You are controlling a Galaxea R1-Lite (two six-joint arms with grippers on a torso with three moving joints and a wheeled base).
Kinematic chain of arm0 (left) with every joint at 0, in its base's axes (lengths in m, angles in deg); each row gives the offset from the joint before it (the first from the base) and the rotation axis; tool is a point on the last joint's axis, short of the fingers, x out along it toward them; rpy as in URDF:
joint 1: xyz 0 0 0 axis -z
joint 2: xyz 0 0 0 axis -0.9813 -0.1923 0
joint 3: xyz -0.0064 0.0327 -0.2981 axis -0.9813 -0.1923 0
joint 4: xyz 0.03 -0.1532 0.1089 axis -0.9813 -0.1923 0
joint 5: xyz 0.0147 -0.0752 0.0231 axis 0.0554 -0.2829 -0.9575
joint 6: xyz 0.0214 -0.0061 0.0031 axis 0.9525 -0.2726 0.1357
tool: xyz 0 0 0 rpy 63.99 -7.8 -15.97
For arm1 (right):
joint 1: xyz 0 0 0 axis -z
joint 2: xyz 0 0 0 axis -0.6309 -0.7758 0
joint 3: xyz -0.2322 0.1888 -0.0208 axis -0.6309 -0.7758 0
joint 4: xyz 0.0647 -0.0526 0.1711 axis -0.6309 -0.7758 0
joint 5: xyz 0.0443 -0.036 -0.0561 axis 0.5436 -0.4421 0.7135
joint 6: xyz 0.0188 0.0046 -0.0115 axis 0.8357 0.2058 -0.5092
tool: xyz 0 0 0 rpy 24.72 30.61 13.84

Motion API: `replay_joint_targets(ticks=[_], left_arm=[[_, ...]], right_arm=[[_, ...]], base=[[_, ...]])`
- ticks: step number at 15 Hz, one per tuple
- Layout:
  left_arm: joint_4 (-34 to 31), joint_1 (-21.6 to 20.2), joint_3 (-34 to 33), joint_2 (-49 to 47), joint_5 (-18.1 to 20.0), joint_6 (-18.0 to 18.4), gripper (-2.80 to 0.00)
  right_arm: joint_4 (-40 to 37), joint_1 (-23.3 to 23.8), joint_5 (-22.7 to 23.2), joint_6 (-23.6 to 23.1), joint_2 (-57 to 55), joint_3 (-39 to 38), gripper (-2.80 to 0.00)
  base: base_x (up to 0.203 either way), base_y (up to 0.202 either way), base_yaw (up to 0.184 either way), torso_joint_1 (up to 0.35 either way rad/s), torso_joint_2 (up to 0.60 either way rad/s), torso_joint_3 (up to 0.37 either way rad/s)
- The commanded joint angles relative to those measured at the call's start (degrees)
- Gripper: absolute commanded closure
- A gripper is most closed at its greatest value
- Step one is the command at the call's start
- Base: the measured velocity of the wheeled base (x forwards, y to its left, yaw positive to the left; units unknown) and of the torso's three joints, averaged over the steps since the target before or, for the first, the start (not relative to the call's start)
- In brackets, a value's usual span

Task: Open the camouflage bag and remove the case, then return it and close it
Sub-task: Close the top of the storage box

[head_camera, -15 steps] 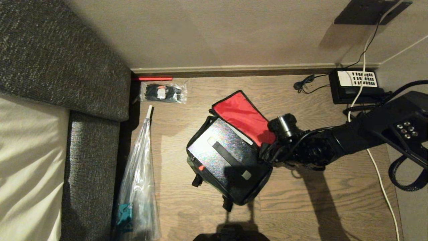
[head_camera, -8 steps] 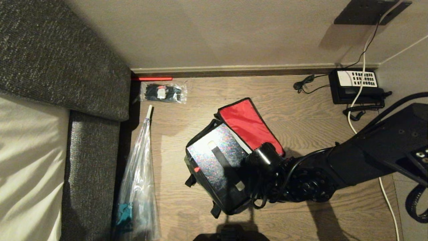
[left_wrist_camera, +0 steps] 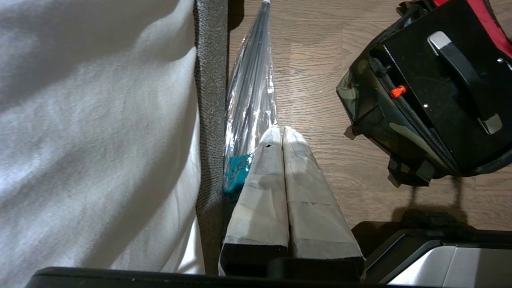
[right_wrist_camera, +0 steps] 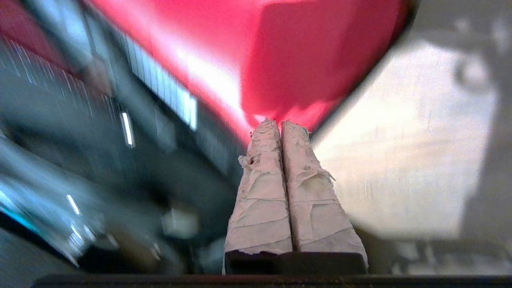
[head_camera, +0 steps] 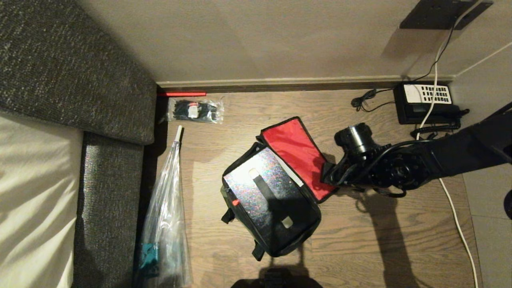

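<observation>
The camouflage bag [head_camera: 272, 208] lies on the wooden floor [head_camera: 360, 248], roughly midway along the skirting-board edge and a little out from it, set at an angle. Its lid [head_camera: 298, 156] is thrown open toward the wall, red lining facing up. The case [head_camera: 264, 192] sits inside the bag, top surface exposed, black handle [head_camera: 272, 192] running along it and a small red latch [head_camera: 235, 202] at the edge nearer the sofa.

The right claw [right_wrist_camera: 280, 124] is at the outer end of the open lid, on the side toward the telephone; its taped fingers [right_wrist_camera: 264, 192] are pressed together with nothing between them. Whether the tips touch the lining cannot be determined. The right arm [head_camera: 420, 164] reaches in from the right edge of the floor.

The left claw [left_wrist_camera: 282, 130] hangs near the sofa [head_camera: 108, 208], fingers together and empty, above the clear plastic umbrella [head_camera: 166, 224] that lies along the sofa's base.

A telephone [head_camera: 426, 102] rests in the floor's far right corner. A small packet of black items [head_camera: 195, 110] lies by the skirting near the sofa corner.
</observation>
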Motion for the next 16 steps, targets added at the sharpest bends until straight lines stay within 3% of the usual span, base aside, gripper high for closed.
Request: replay_joint_targets(ticks=[1, 2, 3, 6, 8, 10, 13, 16], left_arm=[[0.0, 0.0, 0.0, 0.2, 0.0, 0.0, 0.0], [0.0, 0.0, 0.0, 0.2, 0.0, 0.0, 0.0], [0.0, 0.0, 0.0, 0.2, 0.0, 0.0, 0.0], [0.0, 0.0, 0.0, 0.2, 0.0, 0.0, 0.0], [0.0, 0.0, 0.0, 0.2, 0.0, 0.0, 0.0], [0.0, 0.0, 0.0, 0.2, 0.0, 0.0, 0.0], [0.0, 0.0, 0.0, 0.2, 0.0, 0.0, 0.0], [0.0, 0.0, 0.0, 0.2, 0.0, 0.0, 0.0]], right_arm=[[1.4, 5.0, 3.6, -1.7, -1.3, 2.2, 0.0], [1.0, 5.5, 3.9, -2.8, -1.7, 1.5, -2.8], [0.4, 5.6, 3.3, -4.7, -2.3, 0.0, -2.8], [0.1, 7.5, -1.7, -17.2, -3.6, -4.7, -2.8], [1.4, 8.0, -3.9, -21.9, -4.6, -5.4, -2.8], [3.9, 7.9, -7.7, -30.8, -5.0, -6.8, -2.8], [18.5, 6.5, -11.0, -44.8, -6.9, -11.0, -2.8], [32.1, 2.5, -11.3, -53.2, -8.6, -16.0, -2.8]], base=[[0.0, 0.0, 0.0, 0.0, 0.0, 0.0], [0.0, 0.0, 0.0, 0.0, 0.0, 0.0], [0.0, 0.0, 0.0, 0.0, 0.0, 0.0], [0.0, 0.0, 0.0, 0.0, 0.0, 0.0], [0.0, 0.0, 0.0, 0.0, 0.0, 0.0], [0.0, 0.0, 0.0, 0.0, 0.0, 0.0], [0.0, 0.0, 0.0, 0.0, 0.0, 0.0], [0.0, 0.0, 0.0, 0.0, 0.0, 0.0]])
